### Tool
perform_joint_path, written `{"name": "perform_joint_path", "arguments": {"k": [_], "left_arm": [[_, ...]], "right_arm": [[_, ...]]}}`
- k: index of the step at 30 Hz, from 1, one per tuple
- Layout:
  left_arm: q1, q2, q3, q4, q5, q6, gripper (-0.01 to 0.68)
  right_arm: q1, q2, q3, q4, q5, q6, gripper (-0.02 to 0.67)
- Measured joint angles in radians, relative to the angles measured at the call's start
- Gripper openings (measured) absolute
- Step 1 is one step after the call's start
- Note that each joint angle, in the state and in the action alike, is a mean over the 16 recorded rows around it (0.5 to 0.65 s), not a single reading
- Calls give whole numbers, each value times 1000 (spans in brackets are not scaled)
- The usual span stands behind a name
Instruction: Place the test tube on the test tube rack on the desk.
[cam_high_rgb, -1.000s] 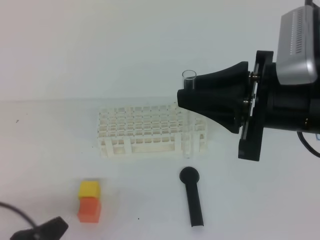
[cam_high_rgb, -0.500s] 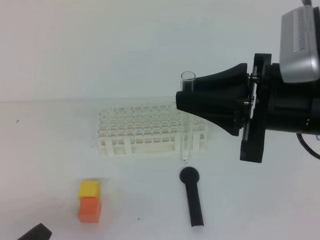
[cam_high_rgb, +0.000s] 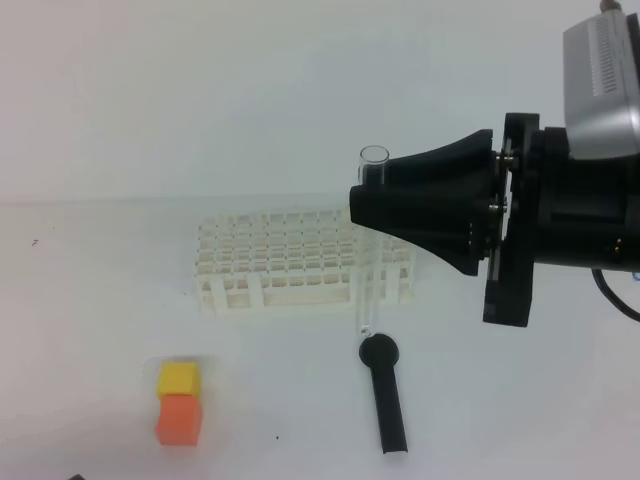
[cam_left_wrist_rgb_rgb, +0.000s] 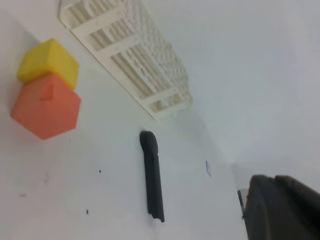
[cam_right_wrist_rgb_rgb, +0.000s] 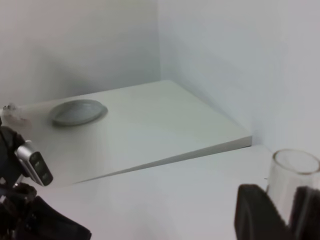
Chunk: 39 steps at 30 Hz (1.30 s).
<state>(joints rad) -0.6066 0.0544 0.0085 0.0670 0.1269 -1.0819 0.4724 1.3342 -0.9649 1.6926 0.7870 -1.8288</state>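
Since the earlier frame, right pincer (cam_high_rgb: 366, 192) and clamped test tube (cam_high_rgb: 372, 245) have crept leftward and lower, the tube's tip now near the black stick (cam_high_rgb: 384, 394); the left arm has left the bottom corner. Held upright by its rim end, the tube hangs just beside the test tube rack (cam_high_rgb: 300, 262), apparently over the worktop (cam_high_rgb: 500, 400). Best practice: centre the tip above a hole, descend vertically, then release. Left pincer, seen in its wrist view, is closed.

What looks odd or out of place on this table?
Nothing is spilled or broken. The yellow cube sits slightly askew behind the orange cube, and the test tube hangs upright in the right gripper, not yet in the rack.
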Motion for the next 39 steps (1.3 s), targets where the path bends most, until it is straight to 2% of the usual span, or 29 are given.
{"name": "perform_joint_path", "arguments": {"k": [22, 30, 39], "left_arm": [[0, -31, 16, 9, 98, 47, 6], [0, -31, 20, 10, 136, 184, 6], [0, -31, 22, 11, 183, 492, 6]], "right_arm": [[0, 0, 0, 0, 7, 1, 125], [0, 0, 0, 0, 18, 1, 125], [0, 0, 0, 0, 24, 1, 125]]}}
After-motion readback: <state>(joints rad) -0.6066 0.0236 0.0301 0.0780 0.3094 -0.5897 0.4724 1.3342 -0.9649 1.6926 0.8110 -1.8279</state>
